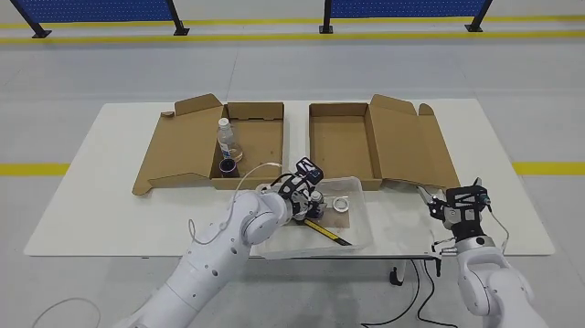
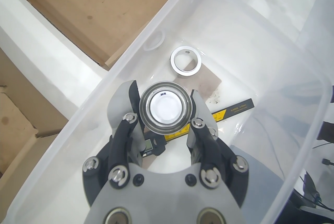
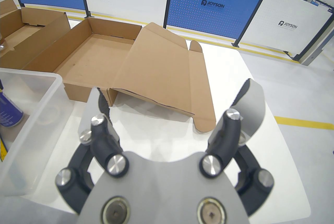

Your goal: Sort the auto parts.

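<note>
A blue spray can is the part in hand. The left gripper [image 2: 164, 97] is clamped on its outer rim, a finger on each side, at mid-frame of the left wrist view and inside the clear bin [image 2: 261, 13]. The can sits over the caliper [image 2: 234, 108], which lies on the bin floor and runs off toward the right of that frame. I cannot tell whether the can is clear of the floor. Just above it in the frame a ring [image 2: 185, 61] lies flat in the bin, apart from the fingers.

In the top view the bin is at lower centre, with two open boxes above it. The left box [image 1: 260, 136], left of centre, holds a bottle [image 1: 227, 136] and beside it a dark thing, possibly a can [image 1: 226, 165]; it is too small to be sure. The right box [image 1: 340, 145] shows a bare floor. At the lower right of that view the right gripper [image 3: 174, 90] hangs spread wide and grasping nothing, near the right box's flap.

The sorting looks partly done: two things are boxed, the spray can is gripped but not delivered, and the ring and caliper are left in the bin.
</note>
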`<state>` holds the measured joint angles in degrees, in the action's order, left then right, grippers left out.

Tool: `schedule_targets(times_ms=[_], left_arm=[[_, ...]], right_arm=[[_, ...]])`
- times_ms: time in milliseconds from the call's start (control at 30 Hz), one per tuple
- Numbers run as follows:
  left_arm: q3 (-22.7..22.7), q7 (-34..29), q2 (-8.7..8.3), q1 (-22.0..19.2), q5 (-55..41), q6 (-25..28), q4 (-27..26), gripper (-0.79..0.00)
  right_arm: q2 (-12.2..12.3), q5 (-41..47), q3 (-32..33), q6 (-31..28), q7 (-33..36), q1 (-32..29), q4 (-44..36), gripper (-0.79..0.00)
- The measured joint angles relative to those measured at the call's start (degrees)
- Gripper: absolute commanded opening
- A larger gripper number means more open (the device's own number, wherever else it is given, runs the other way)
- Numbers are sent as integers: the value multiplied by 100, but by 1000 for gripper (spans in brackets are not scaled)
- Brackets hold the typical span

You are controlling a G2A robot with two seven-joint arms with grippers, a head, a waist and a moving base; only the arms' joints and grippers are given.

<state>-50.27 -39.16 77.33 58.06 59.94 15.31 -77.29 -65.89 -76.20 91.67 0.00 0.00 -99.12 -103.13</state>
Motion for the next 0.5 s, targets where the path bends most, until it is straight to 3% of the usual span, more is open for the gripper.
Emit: schedule_targets(times_ms=[500], left_arm=[[-520, 135, -119, 179, 23, -87, -779, -785]], right_arm=[[0, 0, 0, 0, 0, 0, 0, 0]])
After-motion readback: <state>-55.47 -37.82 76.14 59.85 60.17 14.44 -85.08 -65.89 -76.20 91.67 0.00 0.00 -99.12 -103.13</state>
